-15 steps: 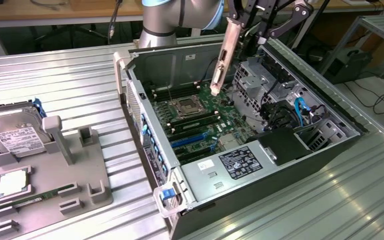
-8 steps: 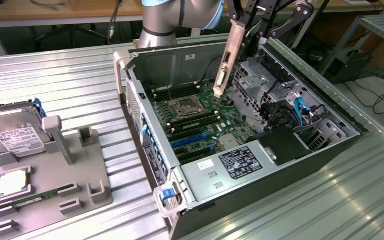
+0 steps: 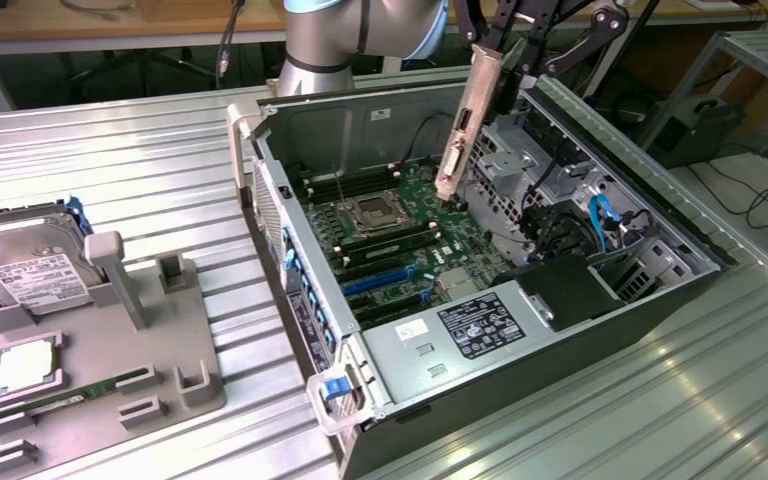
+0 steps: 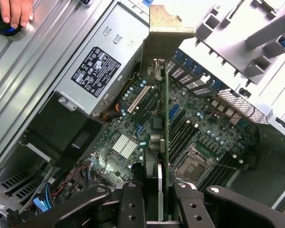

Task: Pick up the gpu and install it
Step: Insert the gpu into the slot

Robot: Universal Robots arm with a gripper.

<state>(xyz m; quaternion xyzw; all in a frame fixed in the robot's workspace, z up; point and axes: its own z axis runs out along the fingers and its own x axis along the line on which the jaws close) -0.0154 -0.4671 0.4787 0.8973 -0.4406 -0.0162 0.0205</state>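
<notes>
My gripper (image 3: pixel 518 55) is clamped narrow on the gpu (image 3: pixel 468 120), pinching its top edge. In the exterior view the card hangs upright, running toward 7 o'clock from my fingers. Its lower tip is over the motherboard (image 3: pixel 404 250) inside the open case (image 3: pixel 317 125).

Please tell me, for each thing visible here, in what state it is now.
gpu, held upright over the motherboard, not seated.
fingers, closed on the gpu.
computer case, open, lying on its side.
hard drive, resting on the gray tray.
memory stick, lying in the tray.
</notes>
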